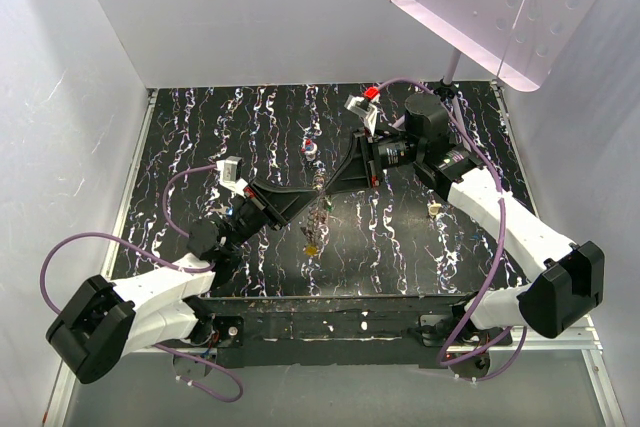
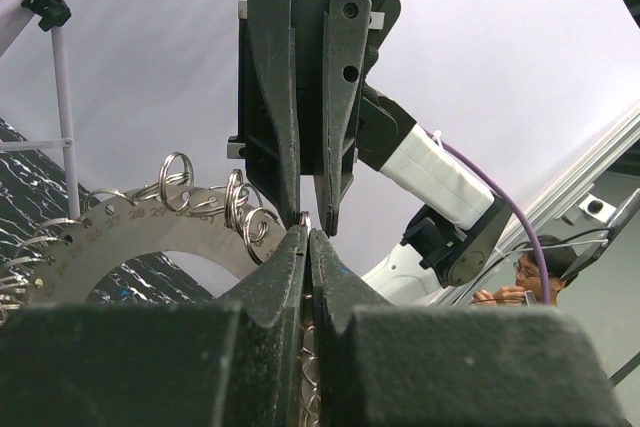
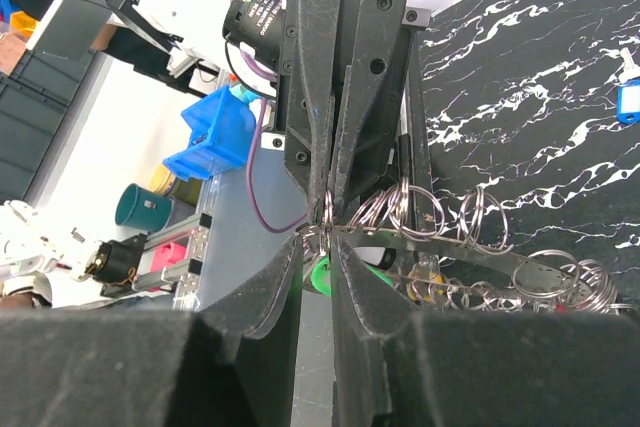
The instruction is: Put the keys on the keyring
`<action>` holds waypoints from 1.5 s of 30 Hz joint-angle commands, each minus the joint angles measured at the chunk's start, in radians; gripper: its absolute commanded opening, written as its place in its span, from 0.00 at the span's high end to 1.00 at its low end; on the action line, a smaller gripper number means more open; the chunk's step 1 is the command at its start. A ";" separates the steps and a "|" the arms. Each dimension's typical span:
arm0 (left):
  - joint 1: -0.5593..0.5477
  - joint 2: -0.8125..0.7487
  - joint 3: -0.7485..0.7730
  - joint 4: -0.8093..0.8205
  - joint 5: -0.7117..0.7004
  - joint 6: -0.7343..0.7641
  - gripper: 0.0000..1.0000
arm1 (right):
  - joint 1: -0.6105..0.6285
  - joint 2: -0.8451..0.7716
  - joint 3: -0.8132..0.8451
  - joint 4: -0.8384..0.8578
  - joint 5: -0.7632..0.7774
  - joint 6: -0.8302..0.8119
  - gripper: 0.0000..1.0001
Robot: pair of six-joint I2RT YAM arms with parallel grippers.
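I hold the keyring (image 2: 120,242) up over the middle of the worktop (image 1: 200,127), well away from all its edges. My left fingers (image 2: 285,267) are pressed tight on the rim of the keyring. Its flat grey plate sticks out to one side of them, with little split rings (image 2: 177,182) looped along its toothed edge. My right fingers (image 3: 352,282) point at it from the other side, tip to tip with my left ones. They are narrow, with just a thin gap between them. One little ring sits right at their tips, and I cannot tell if they touch it. A green key (image 3: 320,274) shows in that gap, close under the plate. From above, a yellow key (image 1: 311,248) hangs under the keyring, on the side of the front edge. A red, white and blue blob (image 1: 310,148) lies on the worktop just past my fingers, toward the back. A small beige lump (image 1: 434,209) lies beside my right arm. The white walls (image 1: 60,147) stand well apart from my fingers on the left, right and back. A pale board (image 1: 500,7) with holes leans over the back right corner, its stand just behind my right arm.
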 commanded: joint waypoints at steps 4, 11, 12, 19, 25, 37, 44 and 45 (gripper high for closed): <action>-0.003 -0.016 0.011 0.242 -0.028 -0.009 1.00 | 0.011 -0.008 -0.014 0.055 -0.035 -0.002 0.78; -0.004 -0.018 0.010 0.249 -0.031 -0.009 1.00 | 0.012 -0.014 -0.023 0.043 -0.030 -0.018 0.81; -0.004 -0.018 0.010 0.250 -0.031 -0.010 1.00 | 0.012 -0.014 -0.023 0.043 -0.032 -0.016 0.84; -0.004 -0.023 0.011 0.253 -0.035 -0.007 1.00 | 0.016 -0.015 -0.024 0.043 -0.032 -0.013 0.99; -0.004 -0.033 0.014 0.253 -0.039 0.004 1.00 | 0.022 -0.018 -0.040 0.043 -0.027 -0.002 0.99; -0.004 -0.027 0.025 0.252 -0.034 0.007 1.00 | 0.039 -0.018 -0.061 0.083 -0.013 0.041 0.80; -0.004 -0.027 0.006 0.253 -0.028 0.008 1.00 | 0.026 -0.014 -0.020 0.120 -0.047 0.037 0.61; -0.003 -0.027 0.005 0.253 -0.029 0.007 1.00 | 0.026 -0.011 -0.015 0.120 -0.045 0.040 0.60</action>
